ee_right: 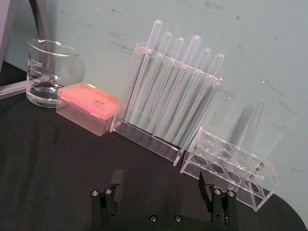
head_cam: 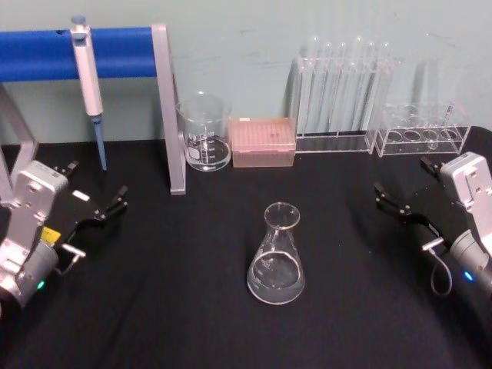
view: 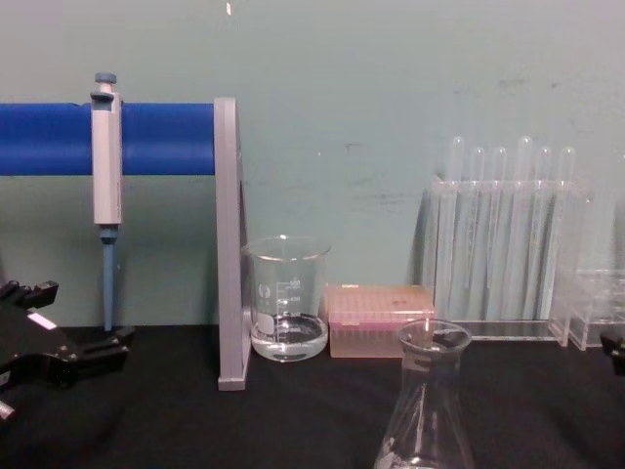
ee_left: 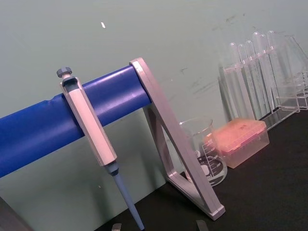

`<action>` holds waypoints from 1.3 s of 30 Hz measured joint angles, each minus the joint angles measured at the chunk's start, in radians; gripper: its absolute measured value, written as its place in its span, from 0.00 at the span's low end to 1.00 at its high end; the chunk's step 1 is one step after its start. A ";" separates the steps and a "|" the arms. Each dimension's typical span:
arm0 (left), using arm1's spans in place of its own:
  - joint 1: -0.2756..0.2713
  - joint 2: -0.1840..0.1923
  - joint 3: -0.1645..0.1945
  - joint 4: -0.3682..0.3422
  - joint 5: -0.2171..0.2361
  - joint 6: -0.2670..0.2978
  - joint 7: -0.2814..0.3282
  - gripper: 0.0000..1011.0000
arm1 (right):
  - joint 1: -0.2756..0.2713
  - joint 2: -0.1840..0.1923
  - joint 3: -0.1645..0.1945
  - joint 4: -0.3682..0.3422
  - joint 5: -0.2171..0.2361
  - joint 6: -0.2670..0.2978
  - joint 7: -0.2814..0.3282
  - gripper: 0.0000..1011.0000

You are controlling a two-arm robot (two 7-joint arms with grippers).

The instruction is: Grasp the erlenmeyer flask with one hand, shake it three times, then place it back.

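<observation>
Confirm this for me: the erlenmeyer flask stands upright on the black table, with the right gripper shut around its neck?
No. The head view shows the right gripper open, apart from the erlenmeyer flask and off to its right. The flask does stand upright on the black table.

Pipette (ee_left: 89, 127) hangs on blue bar (ee_left: 33, 132) of grey stand (ee_left: 179, 151). Beaker (ee_left: 208, 155), pink box (ee_left: 240, 140), tube rack (ee_left: 252, 79) along wall on black counter (ee_left: 269, 197). Left pincer (ee_left: 159, 226) tips apart.
</observation>
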 joint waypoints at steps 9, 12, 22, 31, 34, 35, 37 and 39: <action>0.000 0.000 0.000 0.000 0.000 0.000 0.000 0.99 | 0.000 0.000 0.000 0.000 0.000 0.000 0.000 0.99; 0.000 0.000 0.000 0.000 0.000 0.000 0.000 0.99 | 0.000 0.000 0.000 0.000 0.000 0.000 0.000 0.99; 0.000 0.000 0.000 0.000 0.000 0.000 0.000 0.99 | 0.000 0.000 0.000 0.000 0.000 0.000 0.000 0.99; 0.000 0.000 0.000 0.000 0.000 0.000 0.000 0.99 | 0.000 0.000 0.002 0.001 0.000 0.000 0.004 0.99; 0.000 0.000 0.000 0.000 0.000 0.000 0.000 0.99 | 0.000 -0.001 0.019 0.011 0.028 -0.007 0.047 0.99; 0.000 0.000 0.000 0.000 0.000 0.000 0.000 0.99 | 0.000 -0.001 0.023 0.013 0.036 -0.009 0.057 0.99; 0.000 0.000 0.000 0.000 0.000 0.000 0.000 0.99 | 0.000 -0.002 0.029 0.017 0.047 -0.010 0.072 0.99; 0.000 0.000 0.000 0.000 0.000 0.000 0.000 0.99 | -0.004 -0.002 0.038 0.019 0.060 -0.010 0.094 0.99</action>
